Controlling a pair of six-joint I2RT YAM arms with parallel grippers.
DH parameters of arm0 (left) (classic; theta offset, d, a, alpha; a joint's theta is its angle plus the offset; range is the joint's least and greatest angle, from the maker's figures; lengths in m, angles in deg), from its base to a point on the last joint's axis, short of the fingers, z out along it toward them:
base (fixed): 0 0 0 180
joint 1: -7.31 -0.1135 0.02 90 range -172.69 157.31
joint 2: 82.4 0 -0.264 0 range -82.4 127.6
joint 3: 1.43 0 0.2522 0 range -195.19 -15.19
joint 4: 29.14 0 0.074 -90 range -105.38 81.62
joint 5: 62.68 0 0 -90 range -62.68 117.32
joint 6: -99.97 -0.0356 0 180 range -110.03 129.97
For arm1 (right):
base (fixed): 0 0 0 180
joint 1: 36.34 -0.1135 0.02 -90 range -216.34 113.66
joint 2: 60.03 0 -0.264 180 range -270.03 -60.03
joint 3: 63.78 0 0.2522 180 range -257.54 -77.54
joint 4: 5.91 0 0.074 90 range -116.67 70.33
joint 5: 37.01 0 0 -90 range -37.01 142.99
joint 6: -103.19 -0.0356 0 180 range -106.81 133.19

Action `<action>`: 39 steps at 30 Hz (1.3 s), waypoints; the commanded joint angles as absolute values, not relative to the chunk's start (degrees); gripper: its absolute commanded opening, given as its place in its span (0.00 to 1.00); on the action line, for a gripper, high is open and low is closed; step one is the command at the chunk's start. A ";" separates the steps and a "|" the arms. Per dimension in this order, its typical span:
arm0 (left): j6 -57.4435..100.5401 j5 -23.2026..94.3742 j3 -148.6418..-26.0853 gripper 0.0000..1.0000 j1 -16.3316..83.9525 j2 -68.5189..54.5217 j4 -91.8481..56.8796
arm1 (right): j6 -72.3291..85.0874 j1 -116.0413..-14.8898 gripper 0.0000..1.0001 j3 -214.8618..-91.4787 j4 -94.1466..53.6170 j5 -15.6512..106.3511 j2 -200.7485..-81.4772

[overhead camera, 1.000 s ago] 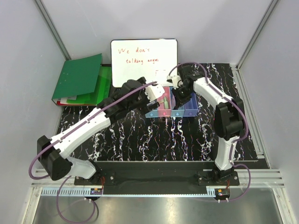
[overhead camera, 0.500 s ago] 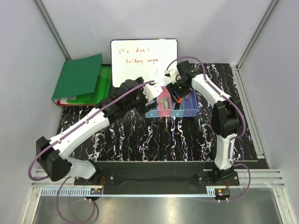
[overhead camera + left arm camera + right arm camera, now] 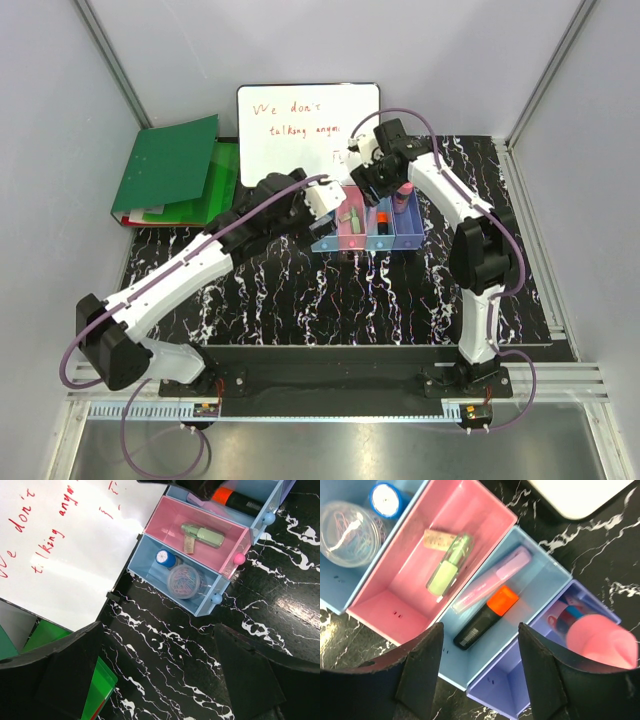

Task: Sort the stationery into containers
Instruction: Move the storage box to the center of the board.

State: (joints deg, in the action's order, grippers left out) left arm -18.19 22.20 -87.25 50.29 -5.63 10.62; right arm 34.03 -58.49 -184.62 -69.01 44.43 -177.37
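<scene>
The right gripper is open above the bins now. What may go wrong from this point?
1. The right gripper hangs close over the bins, right above the orange marker. A sideways move might catch a bin wall and shift the whole row.
2. The left gripper, also open, is near the same row, so the two arms might bump each other.

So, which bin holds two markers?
The blue bin between the pink bin and the purple bin: a pink marker and an orange-capped marker lie in it.
</scene>
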 commanded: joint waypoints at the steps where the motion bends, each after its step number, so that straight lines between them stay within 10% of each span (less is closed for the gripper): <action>1: -18.42 23.63 -83.85 0.99 49.85 -7.70 8.97 | 34.12 -59.28 0.67 -187.75 -67.13 46.22 -173.51; 11: -15.35 23.20 -83.40 0.99 46.43 -5.50 8.79 | 26.56 -56.91 0.61 -177.56 -59.75 61.16 -158.30; 39: 6.27 24.68 -107.74 0.92 36.75 23.50 24.69 | 30.16 -47.06 0.37 -165.08 -64.58 49.74 -158.38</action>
